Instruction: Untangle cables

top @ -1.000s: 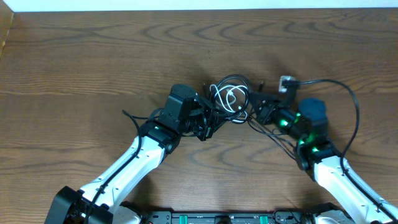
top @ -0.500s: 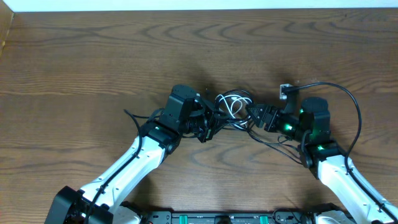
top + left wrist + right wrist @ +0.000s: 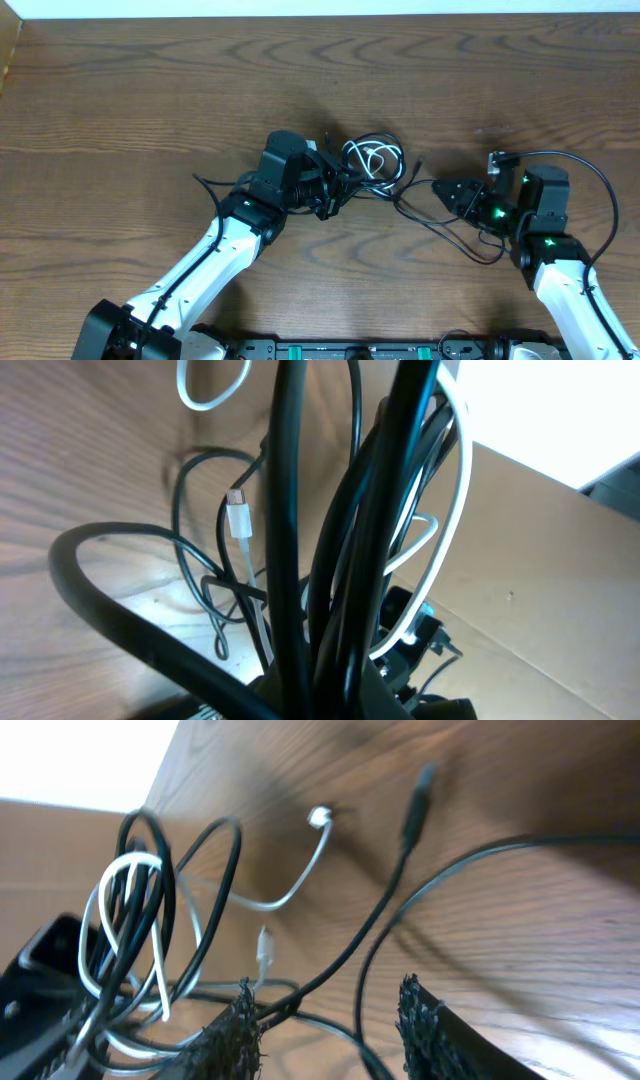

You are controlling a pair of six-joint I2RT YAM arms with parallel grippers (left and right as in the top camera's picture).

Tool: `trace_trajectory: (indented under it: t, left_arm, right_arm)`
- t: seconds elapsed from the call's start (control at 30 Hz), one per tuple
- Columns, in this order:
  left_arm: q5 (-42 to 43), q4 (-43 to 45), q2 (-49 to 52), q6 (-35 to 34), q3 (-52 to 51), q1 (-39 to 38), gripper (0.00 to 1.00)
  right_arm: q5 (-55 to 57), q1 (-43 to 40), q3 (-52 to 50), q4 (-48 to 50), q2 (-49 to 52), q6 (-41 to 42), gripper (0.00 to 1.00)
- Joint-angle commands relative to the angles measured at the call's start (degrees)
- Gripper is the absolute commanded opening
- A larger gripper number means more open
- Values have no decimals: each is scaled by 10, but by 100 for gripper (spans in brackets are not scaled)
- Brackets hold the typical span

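Left gripper (image 3: 337, 190) is clamped shut on the knot of thin black and white flexible cables (image 3: 373, 162), mid-way across the brown wood-grain table (image 3: 150, 100). Knot looks mostly intact: white loops wound inside black ones. To its right, a thin black cord with small connector (image 3: 418, 795) sticks out above the wood. Right gripper (image 3: 447, 190) sits near, jaws parted, gripping nothing as far as I can tell; a black strand passes between its fingers (image 3: 235, 1035). My read: early stage, most of the separating left.
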Motion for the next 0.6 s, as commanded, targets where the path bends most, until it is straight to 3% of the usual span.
trace_trajectory:
  t: [0.0, 0.1, 0.3, 0.57]
  left_arm:
    - [30, 9, -3, 2, 7, 2, 8]
    - [46, 9, -3, 0, 7, 2, 8]
    - [75, 9, -3, 0, 7, 2, 8]
    - [92, 9, -3, -2, 7, 2, 8]
  right_arm:
    - [-29, 21, -7, 25, 7, -4, 45]
    - [-28, 41, -9, 73, 10, -14, 45]
    - [3, 62, -9, 118, 10, -112, 45]
    - [7, 69, -9, 142, 10, -127, 42]
